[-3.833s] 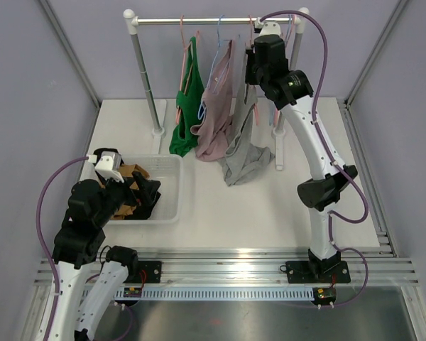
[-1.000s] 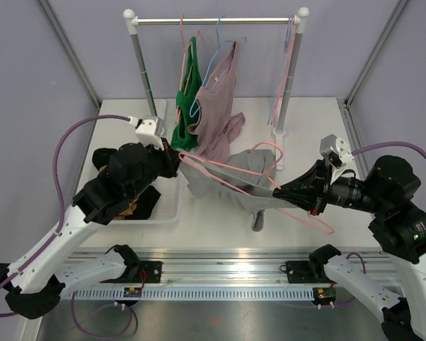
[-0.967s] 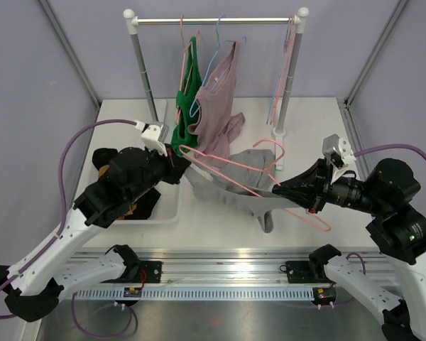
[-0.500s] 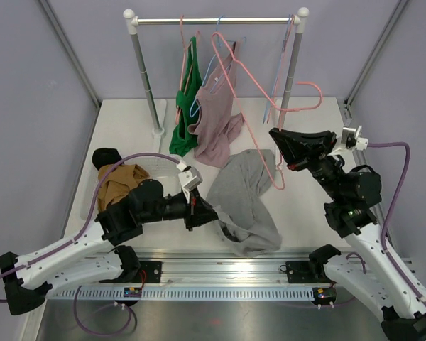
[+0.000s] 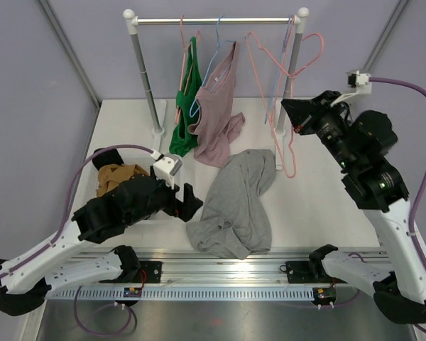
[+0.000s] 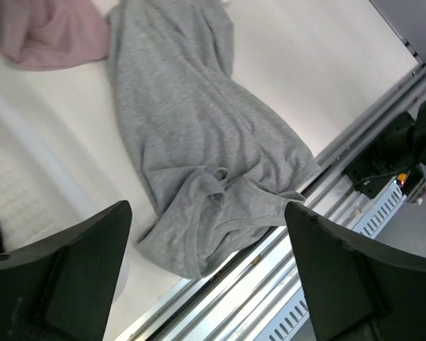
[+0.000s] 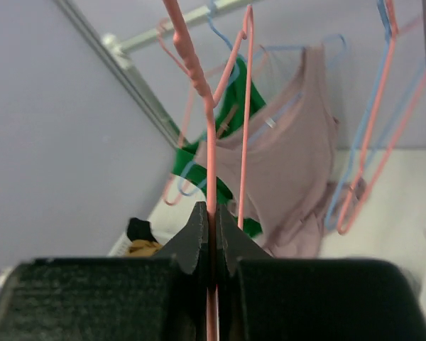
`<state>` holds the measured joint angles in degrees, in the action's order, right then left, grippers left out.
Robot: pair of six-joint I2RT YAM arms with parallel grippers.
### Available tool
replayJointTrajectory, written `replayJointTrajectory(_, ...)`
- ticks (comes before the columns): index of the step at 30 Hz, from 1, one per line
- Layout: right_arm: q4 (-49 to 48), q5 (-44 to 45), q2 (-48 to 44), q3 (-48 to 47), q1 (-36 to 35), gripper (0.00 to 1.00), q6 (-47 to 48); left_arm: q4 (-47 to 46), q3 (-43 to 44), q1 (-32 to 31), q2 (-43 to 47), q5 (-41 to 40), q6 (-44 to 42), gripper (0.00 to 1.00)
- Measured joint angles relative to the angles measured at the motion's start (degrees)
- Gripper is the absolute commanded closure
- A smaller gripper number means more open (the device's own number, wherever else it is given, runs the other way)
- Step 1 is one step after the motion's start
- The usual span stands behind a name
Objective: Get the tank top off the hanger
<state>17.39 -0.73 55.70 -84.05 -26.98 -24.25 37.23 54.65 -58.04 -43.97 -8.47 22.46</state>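
Tank top (image 5: 234, 206): grey, off the hanger, lying flat-ish on the worktop (image 5: 312, 206) between the two arms. It runs lengthwise from near the front edge up toward the rack (image 5: 145, 78). The far end is fairly smooth and sits just beside the hem of the pink top (image 5: 216, 121). The near end is bunched, with straps and armholes folded over each other in wrinkles right by the front edge.

Left end effector (image 6: 206, 213): fingers spread wide, holding nothing, hovering to the left of the grey top. It doesn't touch the fabric.

Right end effector (image 7: 211, 213): raised on the right side near the rack's right post, jaws clamped on the wire of a bare pink hanger (image 7: 211, 156). The hanger is tilted, with nothing on it.

The pink top and a green top (image 5: 184, 135) hang on the rack on their own hangers.
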Motion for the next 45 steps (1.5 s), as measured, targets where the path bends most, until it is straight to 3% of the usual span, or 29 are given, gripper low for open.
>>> replayJointTrajectory(6, 10.3, 6.8, 11.3, -4.7, 0.0, 1.00, 1.0, 8.5, 4.9, 0.0, 4.4, -7.9, -0.7, 0.01)
replayJointTrajectory(13, 15.8, 12.9, 27.1, -20.9, 0.0, 1.00, 3.8, 10.6, -1.2, 0.0, 13.9, -11.4, -2.4, 0.01)
replayJointTrajectory(22, 17.8, 15.1, 40.8, -37.7, 3.5, 1.00, 5.0, 10.7, -2.9, 0.0, 12.7, -11.6, -3.1, 0.01)
replayJointTrajectory(29, 18.7, 15.1, 47.3, -41.4, 6.9, 1.00, 6.1, 10.7, -3.0, 0.0, 11.2, -11.5, -3.2, 0.01)
replayJointTrajectory(41, 20.0, 14.8, 48.0, -39.4, 9.3, 1.00, 7.9, 10.6, -3.0, 0.0, 12.3, -11.6, -3.2, 0.01)
replayJointTrajectory(42, 20.0, 14.8, 48.0, -39.4, 9.5, 0.97, 8.2, 10.6, -3.0, 0.0, 12.3, -11.6, -3.2, 0.01)
replayJointTrajectory(45, 20.0, 14.6, 48.0, -39.4, 9.6, 0.75, 8.6, 10.7, -2.9, 0.0, 11.6, -12.3, -2.9, 0.01)
